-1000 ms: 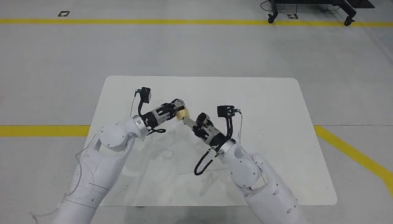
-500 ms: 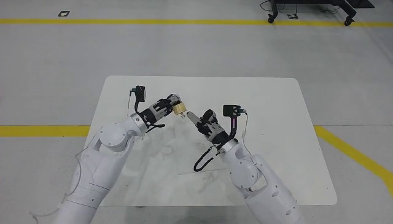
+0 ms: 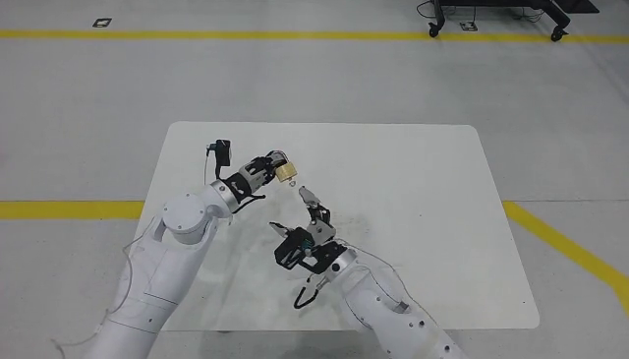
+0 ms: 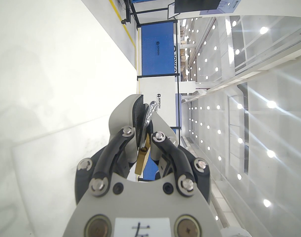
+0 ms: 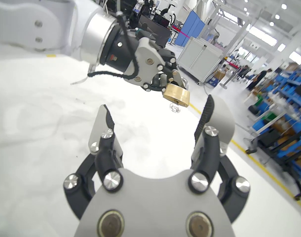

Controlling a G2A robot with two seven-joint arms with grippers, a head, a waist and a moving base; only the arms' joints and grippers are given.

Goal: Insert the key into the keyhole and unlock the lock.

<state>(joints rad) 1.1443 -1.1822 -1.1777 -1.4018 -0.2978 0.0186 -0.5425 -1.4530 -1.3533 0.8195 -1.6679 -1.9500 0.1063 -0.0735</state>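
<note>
My left gripper [image 3: 274, 170] is shut on the shackle of a brass padlock [image 3: 286, 172], held above the white table [image 3: 413, 162] left of its middle. In the left wrist view the silver shackle [image 4: 149, 114] sits between the pads and the brass body [image 4: 142, 160] hangs behind them. A small silver key [image 5: 175, 108] sticks out of the keyhole in the padlock [image 5: 177, 95]. My right gripper [image 5: 158, 110] stands open a short way from the key, touching nothing. From above, the right gripper [image 3: 298, 211] is nearer the robot than the lock.
The table's right half [image 3: 442, 241] is bare white surface. A black wheeled frame [image 3: 501, 0] stands on the floor beyond the far right corner. Yellow floor lines [image 3: 197, 34] run past the table.
The right gripper has let go of the key, opened and drawn back toward the robot. The left gripper has carried the padlock slightly away, with the key left in the keyhole.
</note>
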